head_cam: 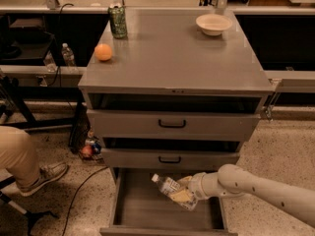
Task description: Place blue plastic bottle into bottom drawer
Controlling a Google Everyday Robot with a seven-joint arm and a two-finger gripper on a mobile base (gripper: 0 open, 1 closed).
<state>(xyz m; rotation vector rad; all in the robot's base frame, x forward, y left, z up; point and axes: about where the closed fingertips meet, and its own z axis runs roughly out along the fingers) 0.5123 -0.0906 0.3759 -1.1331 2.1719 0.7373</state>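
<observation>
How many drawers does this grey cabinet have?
3. Top drawer, middle drawer beneath it, and bottom drawer pulled open, the pincer holding the blue plastic bottle over it.

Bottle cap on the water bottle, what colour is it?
White cap, shown best in the camera view. The gripper holds the blue plastic bottle over the bottom drawer.

The gripper (pixel 187 194), over the bottom drawer (pixel 142 211), clasped the bottle (pixel 170 186) and covered its lower end. The label's print was too small to read. The arm (pixel 266 191) ran off the right edge. A person's leg (pixel 15 151) was cut by the left edge, and the drawer's front by the bottom.
</observation>
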